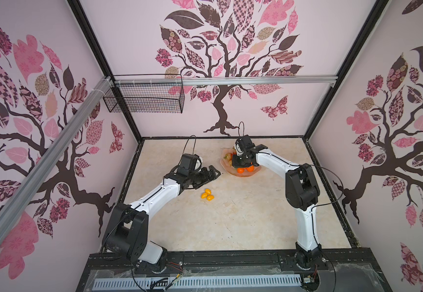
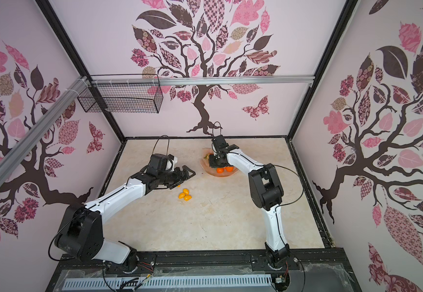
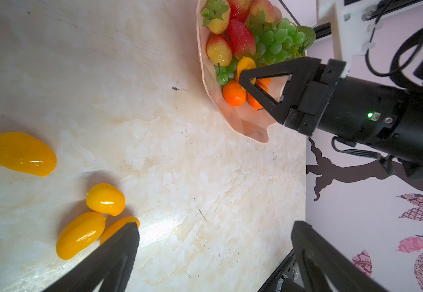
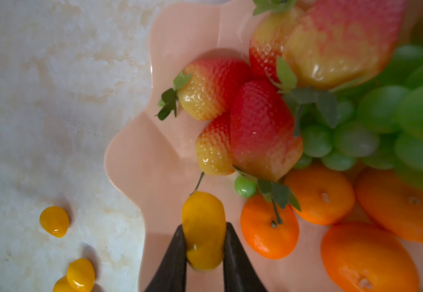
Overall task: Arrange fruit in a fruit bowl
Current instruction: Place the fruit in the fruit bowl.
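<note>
Fruit bowl [image 4: 134, 161], far part of the desk [image 1: 230, 222], contains five strawberries [image 4: 261, 129], four tangerines [image 4: 269, 227] and one grape bunch [image 4: 382, 121]. Loose on the desk: four tomatoes [image 3: 105, 199].

My right hand [image 4: 203, 225] points down over the bowl, pinching a fifth tomato [image 4: 203, 212] above its bare base near the scalloped rim. My left hand [image 3: 216, 227] hovers spread wide and holds nothing, beside the loose four.

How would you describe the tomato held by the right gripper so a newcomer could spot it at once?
Find the peach-pink fruit bowl at the far side of the table. Above it, the right gripper pinches one yellow oval tomato. The other yellow tomatoes lie loose on the table.
</note>
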Tool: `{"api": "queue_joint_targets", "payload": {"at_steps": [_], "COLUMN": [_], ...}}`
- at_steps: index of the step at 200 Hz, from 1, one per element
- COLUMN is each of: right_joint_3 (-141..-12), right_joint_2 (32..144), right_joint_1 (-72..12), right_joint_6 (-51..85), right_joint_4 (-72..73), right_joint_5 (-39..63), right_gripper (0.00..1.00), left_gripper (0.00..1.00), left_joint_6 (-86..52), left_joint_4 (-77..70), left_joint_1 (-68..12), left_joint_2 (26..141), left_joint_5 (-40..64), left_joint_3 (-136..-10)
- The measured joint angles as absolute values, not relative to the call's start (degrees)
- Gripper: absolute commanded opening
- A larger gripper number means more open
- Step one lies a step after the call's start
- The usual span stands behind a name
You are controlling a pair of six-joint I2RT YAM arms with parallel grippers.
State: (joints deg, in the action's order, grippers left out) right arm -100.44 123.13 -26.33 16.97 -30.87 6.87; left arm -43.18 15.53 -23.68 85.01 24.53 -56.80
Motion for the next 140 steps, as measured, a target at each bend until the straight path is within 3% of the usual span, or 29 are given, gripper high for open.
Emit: {"api": "queue_joint_targets", "payload": {"at_steps": [140], "right_joint_3": [-101.27], "right_joint_2": [126.39], "right_joint_1": [-26.30], "right_joint_6": [16.93], "right_joint_4": [-33.67], "right_joint_5": [7.25], "right_gripper": [0.29], "left_gripper": [0.98], "left_joint_6": [-43.18], "left_joint_4": [15.57], "left_joint_1": [-23.68], "left_joint_2": [85.03], "left_joint_5": [24.69], "left_joint_3": [-56.80]}}
